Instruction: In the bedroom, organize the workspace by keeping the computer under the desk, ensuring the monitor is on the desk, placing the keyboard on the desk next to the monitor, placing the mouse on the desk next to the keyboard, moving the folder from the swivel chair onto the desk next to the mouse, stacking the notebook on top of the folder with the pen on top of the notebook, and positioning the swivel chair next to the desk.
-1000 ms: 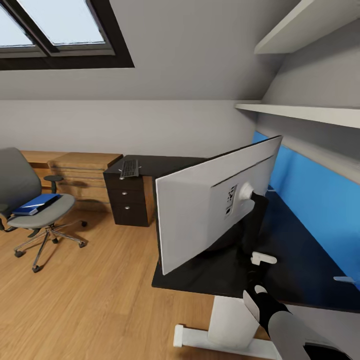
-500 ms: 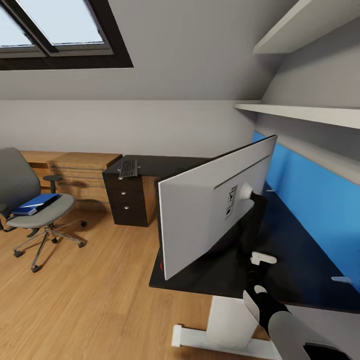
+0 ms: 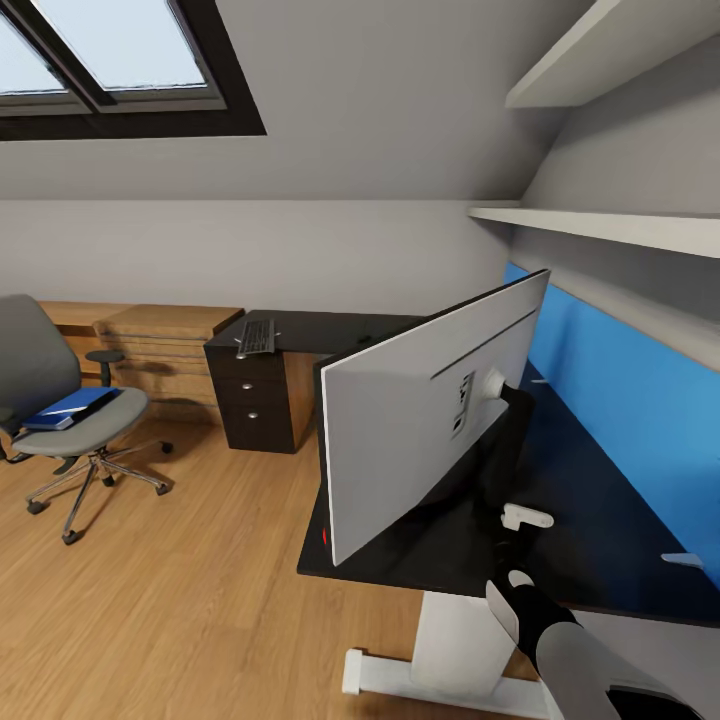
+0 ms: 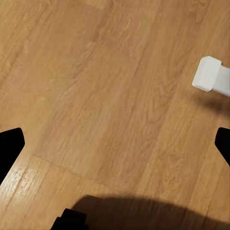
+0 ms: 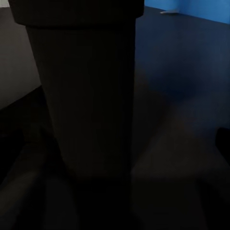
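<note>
The monitor [image 3: 410,430] stands on the black desk [image 3: 600,520] with its silver-white back toward me. My right arm reaches from the lower right to its dark neck [image 5: 86,96]. The right gripper [image 3: 503,497] sits low at that neck, which stands between its fingers with room to spare, and it is wide open. The keyboard [image 3: 258,337] lies on the desk's far wing above the drawer unit [image 3: 262,410]. Away to the left, the grey swivel chair [image 3: 40,370] carries the blue folder [image 3: 72,405] on its seat. My left gripper [image 4: 115,143] hangs open over the wooden floor.
A white desk foot [image 4: 211,74] lies near the left gripper. A blue wall panel [image 3: 620,380] and two shelves [image 3: 610,225] run along the desk's right side. A light-wood chest [image 3: 165,345] stands beyond the chair. A small pale flat thing [image 3: 685,560] lies on the desk by the panel.
The monitor has turned a little on the desk, its near edge swinging right and its far corner moving left. The head view has shifted slightly; my right arm holds its place.
</note>
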Controlling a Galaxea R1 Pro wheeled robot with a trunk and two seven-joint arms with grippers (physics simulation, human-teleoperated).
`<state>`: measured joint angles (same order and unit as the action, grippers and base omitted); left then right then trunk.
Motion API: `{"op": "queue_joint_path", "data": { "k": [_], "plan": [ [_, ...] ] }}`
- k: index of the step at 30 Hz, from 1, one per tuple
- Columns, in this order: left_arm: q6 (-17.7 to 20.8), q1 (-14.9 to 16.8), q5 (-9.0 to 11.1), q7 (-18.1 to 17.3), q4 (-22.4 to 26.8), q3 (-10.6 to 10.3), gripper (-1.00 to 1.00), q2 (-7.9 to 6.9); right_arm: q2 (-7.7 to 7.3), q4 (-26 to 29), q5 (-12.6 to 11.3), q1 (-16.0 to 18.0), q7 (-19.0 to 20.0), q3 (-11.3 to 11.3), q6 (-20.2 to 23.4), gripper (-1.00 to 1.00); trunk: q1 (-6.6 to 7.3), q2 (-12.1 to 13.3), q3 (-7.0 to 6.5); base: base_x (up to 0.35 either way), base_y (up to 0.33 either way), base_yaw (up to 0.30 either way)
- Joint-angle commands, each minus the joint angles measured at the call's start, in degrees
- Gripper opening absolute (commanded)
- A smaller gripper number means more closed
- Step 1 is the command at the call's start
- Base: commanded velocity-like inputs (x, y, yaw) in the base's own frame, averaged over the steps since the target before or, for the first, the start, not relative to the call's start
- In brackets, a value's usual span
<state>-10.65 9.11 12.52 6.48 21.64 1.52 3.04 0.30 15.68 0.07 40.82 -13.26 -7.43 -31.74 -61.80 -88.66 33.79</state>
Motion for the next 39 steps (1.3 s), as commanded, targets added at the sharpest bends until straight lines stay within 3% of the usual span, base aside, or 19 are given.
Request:
{"op": "queue_joint_path", "data": {
  "k": [1,39],
  "plan": [
    [-0.2,0.0,0.1,0.0,0.0,0.1,1.00,0.03,0.03,0.0,-0.1,0.0,0.0,-0.4,-0.3,1.00,0.00,0.0,0.05,0.000,0.000,0.000],
    [-0.2,0.0,0.2,-0.1,-0.1,0.1,1.00,0.03,0.29,2.0,-0.1,0.0,-0.1,-0.1,0.0,1.00,0.00,0.0,0.05,-0.018,0.000,0.000]
  ]
}}
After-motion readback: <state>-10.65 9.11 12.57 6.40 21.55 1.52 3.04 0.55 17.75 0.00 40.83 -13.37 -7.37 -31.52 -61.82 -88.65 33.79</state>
